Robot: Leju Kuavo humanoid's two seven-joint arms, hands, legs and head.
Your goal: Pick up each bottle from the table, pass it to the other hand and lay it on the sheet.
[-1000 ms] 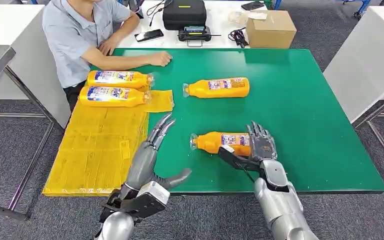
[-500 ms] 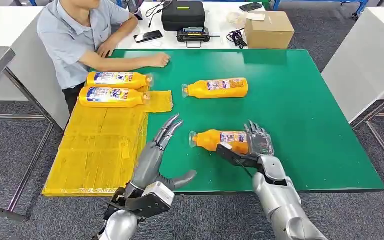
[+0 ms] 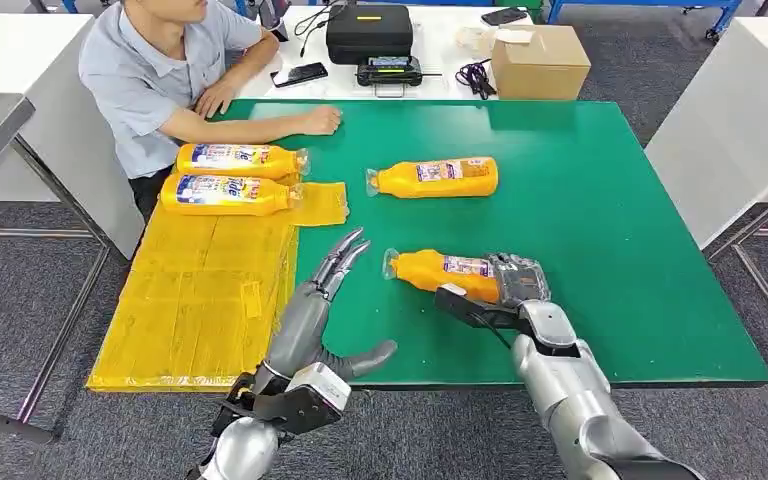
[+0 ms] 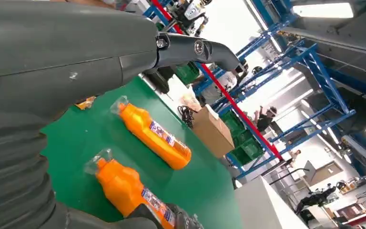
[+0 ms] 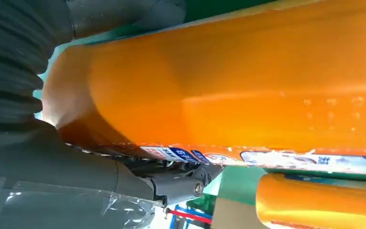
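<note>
Now the right hand [image 3: 516, 283] has its fingers [image 3: 520, 268] clamped over the base end of the near orange bottle [image 3: 438, 272], which lies on its side on the green tabletop [image 3: 600, 220], closer to the near edge than to the far one, its wrapped cap pointing toward the left edge. Whether the bottle is off the surface I cannot tell from the head view. In the right wrist view that bottle's orange body [image 5: 228, 90] sits against the grey thumb, and the fingers behind it are mostly hidden. The left hand [image 3: 315, 300] hovers beside the cap end without touching it, fingers [image 3: 343, 252] straight and a little apart, thumb out to the side, holding nothing. A second orange bottle [image 3: 432, 177] lies on its side nearer the far edge, well apart from the first; the broad right half of the tabletop offers open green room. The yellow sheet [image 3: 200, 290] hangs over the left edge (its lower corner reaches past the near edge), and two yellow bottles [image 3: 230, 177] lie side by side at its far end. A person [image 3: 160, 75] sits at the far left corner, one forearm resting along the far edge. Beyond that edge stand a black case [image 3: 368, 28] and a cardboard box [image 3: 540, 60]; bottle labels are too small to read.
</note>
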